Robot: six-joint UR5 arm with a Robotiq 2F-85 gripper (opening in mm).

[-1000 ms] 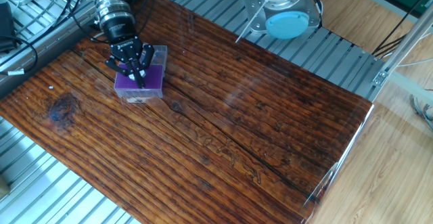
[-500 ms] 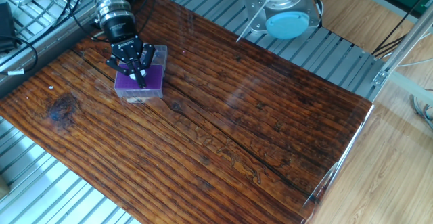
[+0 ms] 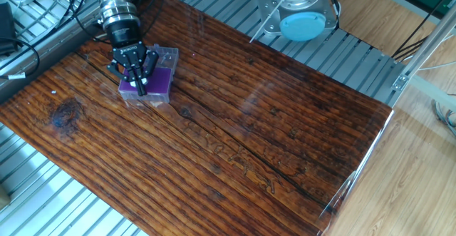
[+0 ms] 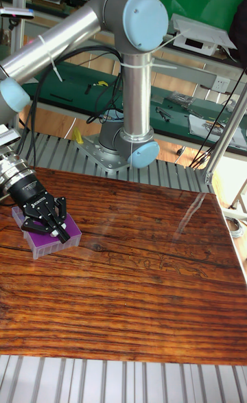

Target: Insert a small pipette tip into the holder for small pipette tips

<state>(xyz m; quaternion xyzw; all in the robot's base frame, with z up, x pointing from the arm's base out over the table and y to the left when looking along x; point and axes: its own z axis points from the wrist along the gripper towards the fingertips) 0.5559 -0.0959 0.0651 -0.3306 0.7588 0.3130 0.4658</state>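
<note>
The holder for small pipette tips [image 3: 161, 81] [image 4: 40, 244], a small clear box with a purple grid top, stands near the far left of the wooden table [image 3: 249, 136]. My gripper [image 3: 141, 88] [image 4: 60, 236] points mostly level, tilted slightly down, over the left part of the purple top, with its black fingers drawn together to a point just above or on the grid. The small pipette tip is too small to make out between the fingertips. The gripper hides part of the holder's top.
The arm's base [image 3: 306, 21] [image 4: 130, 150] is bolted to the metal frame behind the table. Black cables [image 3: 25, 47] lie on the frame at the left. A metal post [image 3: 420, 50] rises at the table's right corner.
The gripper has shifted a little left and down over the holder. The holder looks slightly turned from where it stood before.
</note>
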